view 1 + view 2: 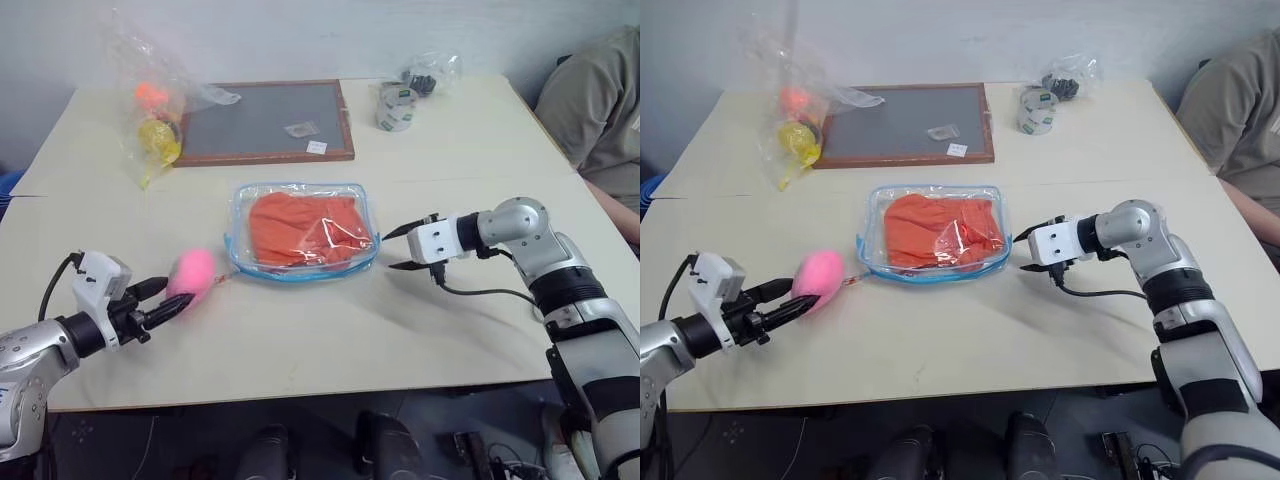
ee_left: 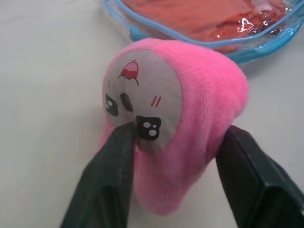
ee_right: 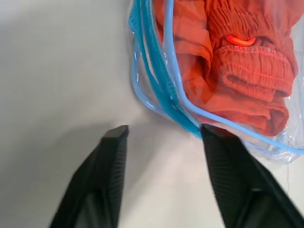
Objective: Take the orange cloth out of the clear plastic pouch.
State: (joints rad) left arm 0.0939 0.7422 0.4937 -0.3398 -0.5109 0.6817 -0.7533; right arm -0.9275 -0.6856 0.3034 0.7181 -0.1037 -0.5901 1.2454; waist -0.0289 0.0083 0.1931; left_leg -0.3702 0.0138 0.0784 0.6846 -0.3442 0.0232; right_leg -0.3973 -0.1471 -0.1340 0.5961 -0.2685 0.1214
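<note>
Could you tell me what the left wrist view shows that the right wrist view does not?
Left wrist view: a pink plush toy with a printed face, sitting between the left tool's spread fingers. Right wrist view: the right tool open over bare table at the pouch's corner, plus the cloth's elastic waistband. Both: the clear plastic pouch with blue trim, the orange cloth inside it.

We see what looks like a robotics lab or test room: a plain pale table [image 1: 300, 340] pushed against a bare white wall [image 1: 300, 30], set with loose props, among them a framed grey board [image 1: 262, 122], a roll of tape [image 1: 396, 106] and a thin bag of small toys [image 1: 152, 110]. A person in an olive shirt [image 1: 600, 100] sits at our right, and cables [image 1: 490, 455] lie on the dark floor beneath.
</note>
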